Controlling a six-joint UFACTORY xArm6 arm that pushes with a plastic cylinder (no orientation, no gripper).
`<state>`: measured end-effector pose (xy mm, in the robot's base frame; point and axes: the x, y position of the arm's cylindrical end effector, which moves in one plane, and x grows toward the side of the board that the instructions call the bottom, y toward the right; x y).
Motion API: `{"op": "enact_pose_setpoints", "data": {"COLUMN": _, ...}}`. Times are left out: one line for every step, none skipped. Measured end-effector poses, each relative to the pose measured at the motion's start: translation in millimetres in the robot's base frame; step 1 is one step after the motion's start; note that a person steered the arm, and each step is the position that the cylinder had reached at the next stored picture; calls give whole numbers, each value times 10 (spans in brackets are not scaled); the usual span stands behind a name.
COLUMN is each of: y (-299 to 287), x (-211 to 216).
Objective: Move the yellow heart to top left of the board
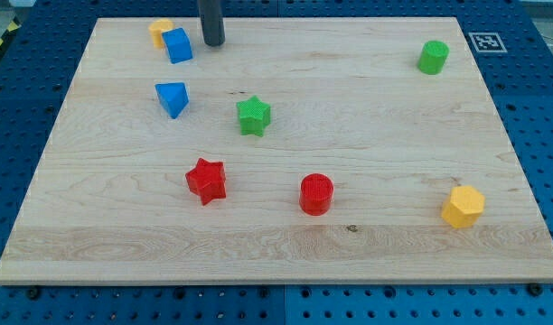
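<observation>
End effector tip (pixel 213 42) right of yellow heart (pixel 158 32)

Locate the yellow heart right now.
The yellow heart sits near the board's top-left corner in the camera view, touching the blue cube on its lower right; my tip is just right of that cube.
</observation>
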<state>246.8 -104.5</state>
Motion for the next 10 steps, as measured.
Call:
{"op": "enact_pose_setpoints", "data": {"y": -76, "x": -6}}
{"op": "enact_pose_setpoints", "data": {"y": -162, "x": -22}}
{"op": "enact_pose_setpoints", "data": {"y": -333, "x": -76}}
{"op": "enact_pose_setpoints", "data": {"y": -572, "x": -76}}
{"op": "enact_pose_setpoints", "data": {"y": -733, "x": -76}}
{"op": "enact_pose_setpoints", "data": {"y": -936, "x": -76}}
{"op": "enact_pose_setpoints", "data": {"y": -943, "x": -20}}
{"op": "enact_pose_setpoints", "data": {"y": -943, "x": 94}}
{"op": "enact_pose_setpoints", "data": {"y": -1047, "x": 135}}
{"op": "enact_pose_setpoints", "data": {"y": -1142, "x": 135}}
